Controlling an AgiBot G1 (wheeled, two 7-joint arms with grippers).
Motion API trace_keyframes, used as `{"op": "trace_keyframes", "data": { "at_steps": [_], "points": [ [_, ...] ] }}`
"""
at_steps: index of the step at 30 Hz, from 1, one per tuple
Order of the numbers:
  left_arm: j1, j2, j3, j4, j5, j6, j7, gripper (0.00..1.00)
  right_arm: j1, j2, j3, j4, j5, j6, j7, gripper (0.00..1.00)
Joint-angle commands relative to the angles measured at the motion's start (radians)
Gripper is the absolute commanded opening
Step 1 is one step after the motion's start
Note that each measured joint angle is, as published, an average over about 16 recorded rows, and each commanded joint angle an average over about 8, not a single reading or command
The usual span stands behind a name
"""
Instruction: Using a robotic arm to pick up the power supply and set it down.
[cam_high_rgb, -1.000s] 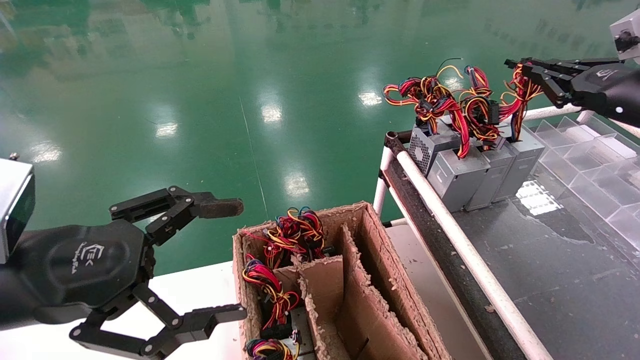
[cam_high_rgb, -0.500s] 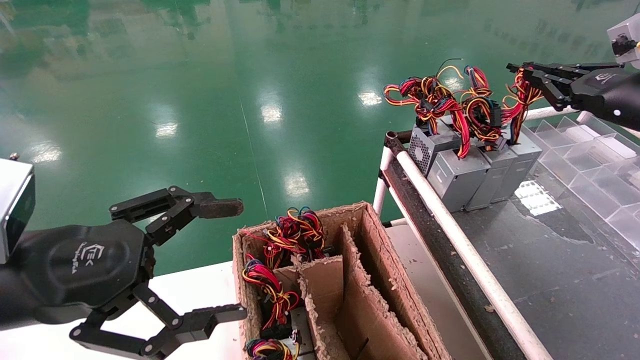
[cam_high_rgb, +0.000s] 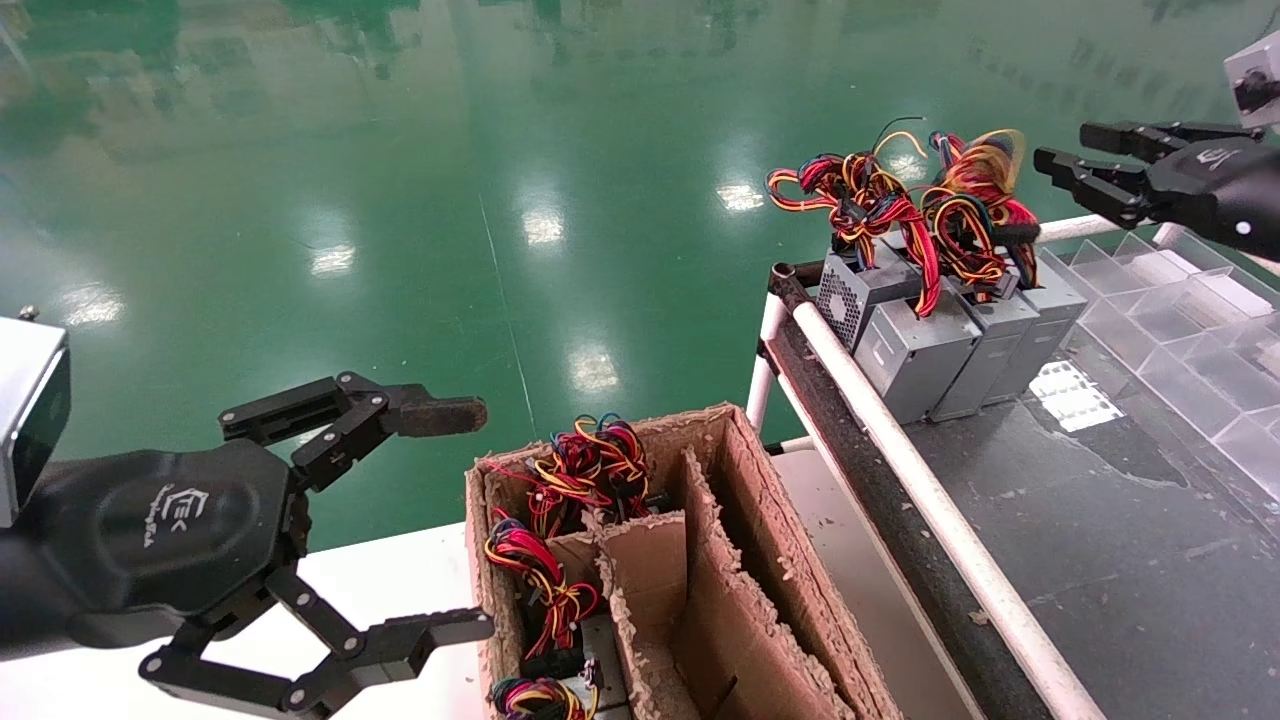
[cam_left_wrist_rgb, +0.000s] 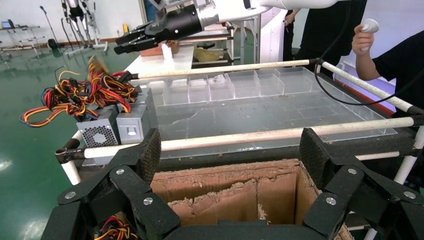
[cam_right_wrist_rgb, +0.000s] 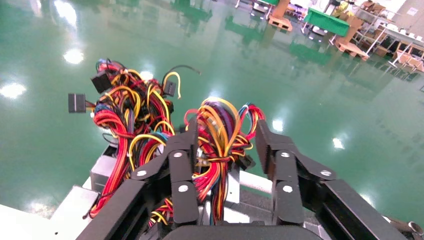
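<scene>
Several grey power supplies (cam_high_rgb: 930, 340) stand in a row at the far corner of the black table (cam_high_rgb: 1100, 540), their red, yellow and orange wire bundles (cam_high_rgb: 975, 195) sticking up. My right gripper (cam_high_rgb: 1062, 145) hovers open just right of the rightmost bundle, holding nothing. In the right wrist view that wire bundle (cam_right_wrist_rgb: 220, 135) shows between and beyond the spread fingers (cam_right_wrist_rgb: 187, 145) of the right gripper (cam_right_wrist_rgb: 226, 132). My left gripper (cam_high_rgb: 470, 520) hangs open and parked beside the cardboard box (cam_high_rgb: 745, 470). The left wrist view shows the power supplies (cam_left_wrist_rgb: 117, 127) and the right gripper (cam_left_wrist_rgb: 122, 44).
The divided cardboard box holds more wired power supplies (cam_high_rgb: 560, 470) in its left cells. A white pipe rail (cam_high_rgb: 900, 450) edges the table. Clear acrylic dividers (cam_high_rgb: 1180, 330) stand at the right. A person with a controller (cam_left_wrist_rgb: 395, 65) stands beyond the table.
My right gripper was shut on the rightmost wire bundle; it has opened and stayed in place. The bundle has sprung back left. The left arm has not moved.
</scene>
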Motion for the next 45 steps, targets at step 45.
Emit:
{"op": "trace_keyframes", "data": {
  "at_steps": [45],
  "points": [
    [0.0,0.0,0.0,0.0,0.0,0.0,0.0,1.0,-0.443,0.165,0.062,0.747,0.324,-0.275,0.307,1.0]
  ]
}}
